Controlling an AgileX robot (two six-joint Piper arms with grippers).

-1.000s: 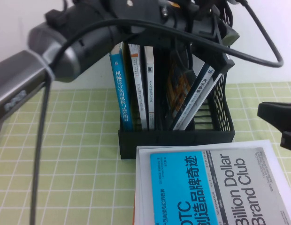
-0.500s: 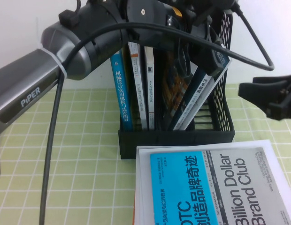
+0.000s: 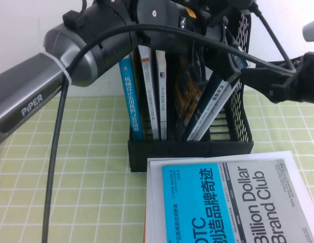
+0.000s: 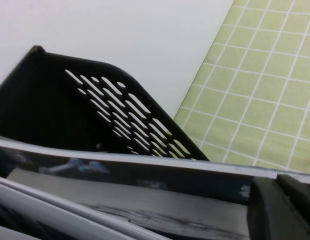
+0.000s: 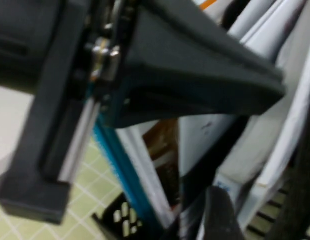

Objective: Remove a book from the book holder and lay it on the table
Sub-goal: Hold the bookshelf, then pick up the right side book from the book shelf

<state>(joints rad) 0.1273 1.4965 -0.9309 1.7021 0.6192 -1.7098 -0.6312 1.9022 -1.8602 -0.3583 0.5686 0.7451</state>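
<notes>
The black book holder stands on the green grid table. The book, thin and white with a grey-blue spine edge, leans to the right in the right slot. My left gripper reaches over the rack from the left and is shut beside the book's top edge. In the left wrist view its fingers are both on one side of that edge, with the rack's slotted side behind. My right gripper is open in the air just right of the book's top. One of its fingers shows in the right wrist view.
A teal book, two white books and a dark book with an orange picture stand in the other slots. The cyan-and-grey "Billion Dollar Brand Club" book lies on a white book in front of the rack.
My right gripper has risen and moved left, from low at the right edge to beside the book's top. My left arm shifted slightly a second ago and has since held still.
</notes>
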